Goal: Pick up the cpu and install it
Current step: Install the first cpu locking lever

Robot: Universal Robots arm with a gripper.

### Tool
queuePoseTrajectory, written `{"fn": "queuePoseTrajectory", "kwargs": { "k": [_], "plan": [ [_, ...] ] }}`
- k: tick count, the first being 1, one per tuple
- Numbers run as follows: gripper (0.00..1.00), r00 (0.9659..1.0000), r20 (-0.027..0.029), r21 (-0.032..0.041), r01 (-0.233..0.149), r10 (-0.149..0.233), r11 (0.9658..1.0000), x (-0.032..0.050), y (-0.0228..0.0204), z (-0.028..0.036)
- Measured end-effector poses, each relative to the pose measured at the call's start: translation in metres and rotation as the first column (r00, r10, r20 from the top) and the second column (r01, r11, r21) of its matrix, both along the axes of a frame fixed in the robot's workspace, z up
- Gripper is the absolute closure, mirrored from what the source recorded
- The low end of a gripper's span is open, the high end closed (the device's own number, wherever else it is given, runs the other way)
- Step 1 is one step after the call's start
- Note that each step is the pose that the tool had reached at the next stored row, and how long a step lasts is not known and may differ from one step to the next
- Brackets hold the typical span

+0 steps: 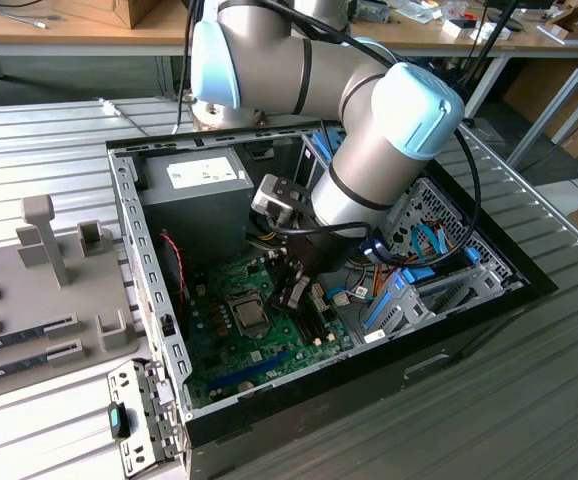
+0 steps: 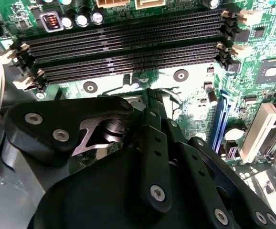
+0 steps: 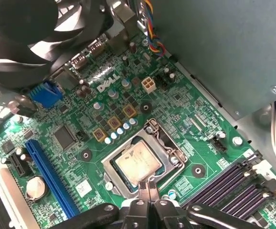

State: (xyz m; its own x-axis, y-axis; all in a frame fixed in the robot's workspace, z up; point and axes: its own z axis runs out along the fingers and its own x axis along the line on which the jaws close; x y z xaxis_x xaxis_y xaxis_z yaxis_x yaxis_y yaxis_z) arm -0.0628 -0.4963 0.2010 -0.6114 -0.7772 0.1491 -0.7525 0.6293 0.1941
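The cpu (image 3: 137, 163) lies flat in its socket on the green motherboard (image 3: 185, 102), silver top up, with the metal socket frame (image 3: 169, 143) around it. My gripper (image 3: 146, 186) hovers low at the cpu's near edge. Its two black fingertips are pressed together with nothing between them. In the exterior view the cpu (image 1: 251, 315) sits mid-board, and the gripper (image 1: 294, 290) hangs just to the exterior view's right of it inside the open computer case (image 1: 129, 220). The second wrist view looks over the gripper's black linkage (image 2: 152, 157) toward the memory slots (image 2: 128, 47).
The grey power supply box (image 1: 194, 190) fills the case's back corner. A black fan (image 3: 28, 33) and blue slots (image 3: 49, 176) edge the board. Blue drive brackets and cables (image 1: 419, 285) crowd the exterior view's right. A grey fixture tray (image 1: 39, 260) lies outside the case.
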Motion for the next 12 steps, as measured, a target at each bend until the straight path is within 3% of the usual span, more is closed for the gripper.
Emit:
{"fn": "queuePoseTrajectory", "kwargs": {
  "k": [9,12],
  "plan": [
    [0.89,1.0,-0.0009,-0.0002,0.0,0.0,1.0,0.0006,-0.0023,-0.0074],
    [0.89,1.0,-0.0042,-0.0002,0.0,0.0,1.0,0.0068,-0.0036,-0.0097]
  ]
}}
